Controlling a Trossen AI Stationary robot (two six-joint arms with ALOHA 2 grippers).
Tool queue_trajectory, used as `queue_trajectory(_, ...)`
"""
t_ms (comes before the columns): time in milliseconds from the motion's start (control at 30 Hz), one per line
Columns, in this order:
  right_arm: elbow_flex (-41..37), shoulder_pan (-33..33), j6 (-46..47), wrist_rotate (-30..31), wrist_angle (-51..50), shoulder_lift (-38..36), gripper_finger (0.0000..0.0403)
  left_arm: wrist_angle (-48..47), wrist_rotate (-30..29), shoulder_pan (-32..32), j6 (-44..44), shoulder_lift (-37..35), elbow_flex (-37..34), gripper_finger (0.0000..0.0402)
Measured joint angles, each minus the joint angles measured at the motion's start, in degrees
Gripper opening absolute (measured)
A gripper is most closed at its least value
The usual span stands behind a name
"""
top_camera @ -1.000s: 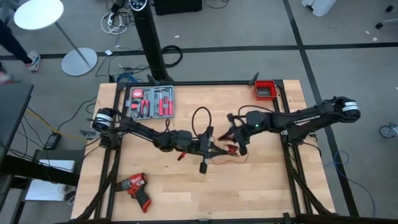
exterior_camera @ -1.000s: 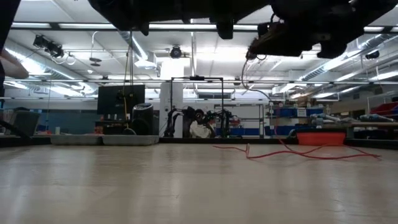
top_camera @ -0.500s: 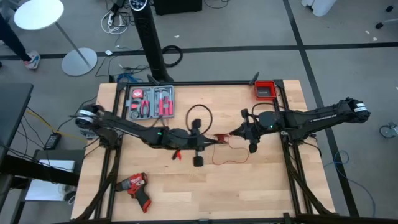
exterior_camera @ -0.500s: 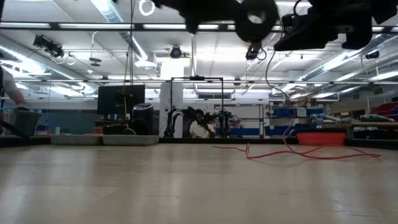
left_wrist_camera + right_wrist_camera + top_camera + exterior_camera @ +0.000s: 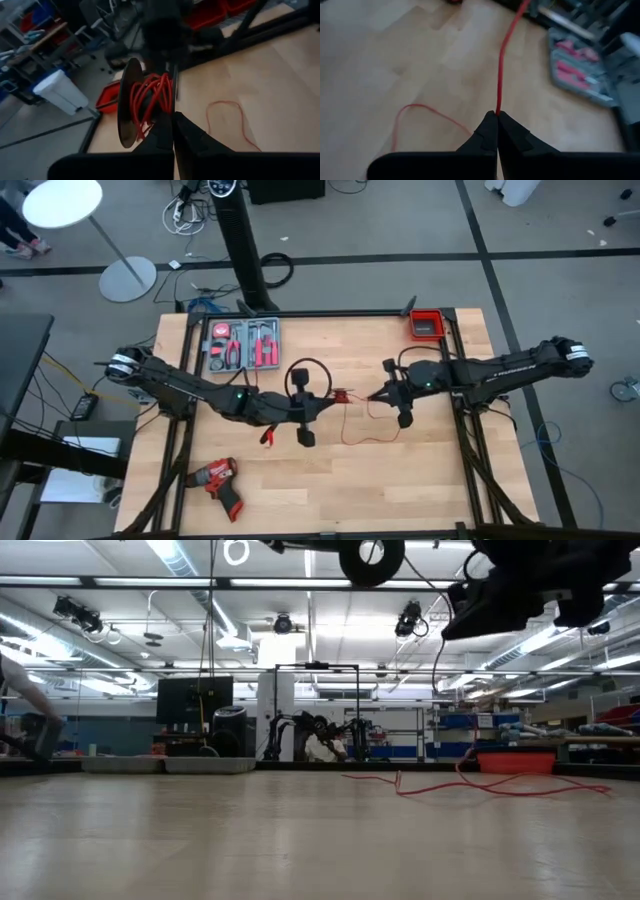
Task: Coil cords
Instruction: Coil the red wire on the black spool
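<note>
A thin red wire (image 5: 358, 395) runs between my two grippers above the middle of the table. My left gripper (image 5: 322, 400) is shut at a round dark-rimmed spool (image 5: 145, 100) with red wire wound on it. The low view shows the spool (image 5: 372, 555) high over the table. My right gripper (image 5: 497, 114) is shut on the wire to the spool's right. The wire's slack remainder (image 5: 370, 438) lies in a loop on the wood. My left gripper is shut on the spool at the rim of its flange, which runs down between the fingertips. It comes nearly level from the table's left. The spool is lifted clear, its flange on edge. My right gripper pinches a single strand of the red wire (image 5: 498, 107) at its fingertips. It reaches in from the table's right, slanting down. The strand runs on straight and taut toward the spool; behind the fingers the wire drops slack to the table (image 5: 420, 112).
A grey tray of red-handled tools (image 5: 240, 345) sits at the far left and a red bin (image 5: 427, 324) at the far right corner. A red drill (image 5: 220, 480) lies near the front left. Bare wood lies along the near side.
My left gripper has risen and moved toward the table's left edge, rolling as it went and carrying the spool with it. The gap between the two grippers has widened, and the red wire between them is now drawn straight. My right gripper has shifted only slightly.
</note>
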Motion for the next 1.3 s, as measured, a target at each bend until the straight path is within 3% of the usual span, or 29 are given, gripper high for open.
queue_trajectory(233,0.0,-2.7,0.0,-5.1,5.5,6.2,0.0000,3.6,-0.8,-0.1,1.6,0.1,0.0,0.0000)
queue_trajectory(533,0.0,-7.5,-4.0,-14.1,24.1,13.5,0.0000,10.2,6.5,-0.2,8.5,0.3,0.0,0.0000)
queue_trajectory(933,0.0,-7.5,-3.9,-15.0,35.6,22.0,0.0000,17.4,19.1,0.4,10.2,1.8,0.0,0.0000)
queue_trajectory(1300,0.0,-7.1,-7.6,-15.9,39.1,21.7,0.0000,20.0,28.2,3.0,3.9,6.5,0.0,0.0000)
